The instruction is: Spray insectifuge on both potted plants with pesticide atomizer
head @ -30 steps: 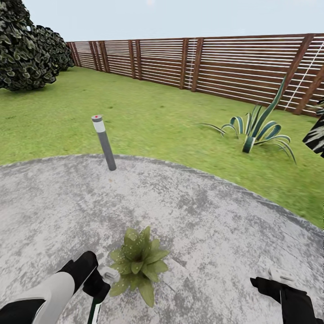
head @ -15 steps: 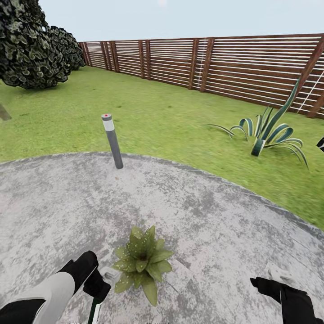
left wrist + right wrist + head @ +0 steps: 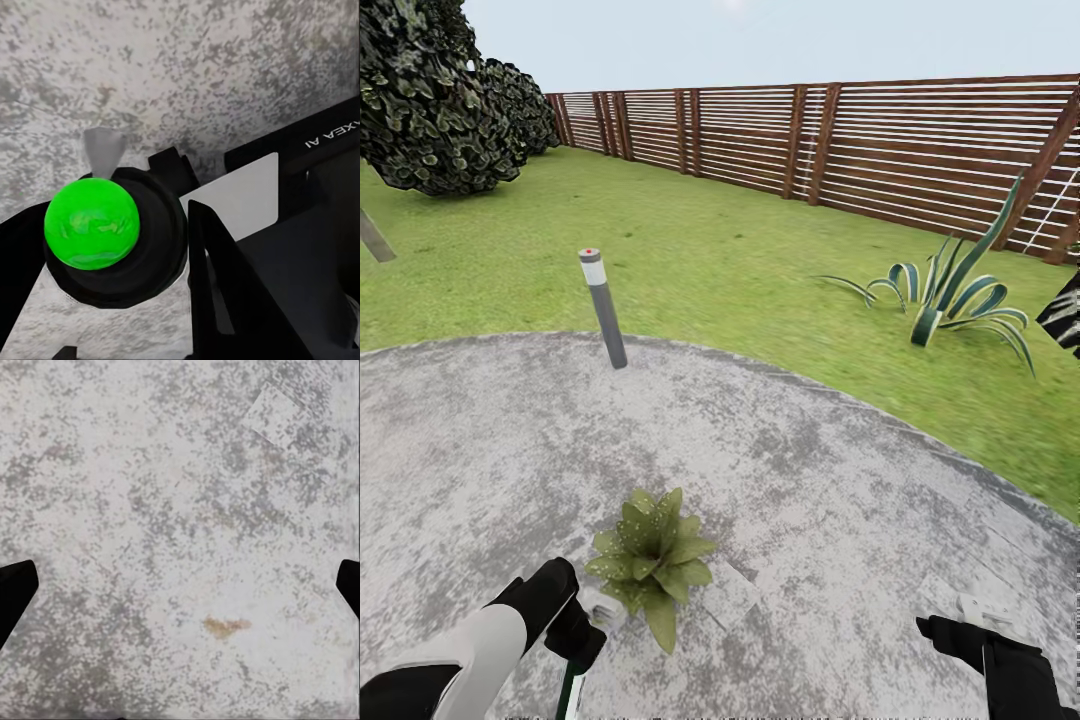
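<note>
One potted plant, a low rosette of pointed light-green leaves, stands on the paved patio in the head view. My left gripper sits just left of it, touching distance from its leaves. The left wrist view has that gripper shut on the pesticide atomizer: a dark round head with a bright green dot on top, held above the paving. My right gripper hangs low at the right of the patio. Its fingertips stand wide apart, open, over bare paving.
A grey bollard lamp with a red dot stands at the patio's far edge. Lawn lies beyond it, with a striped spiky plant at the right, dark bushes at the far left and a slatted wooden fence behind.
The whole view has shifted, so the camera has moved; the plant now sits slightly higher and further left in the picture. Both arms keep their places in the frame.
</note>
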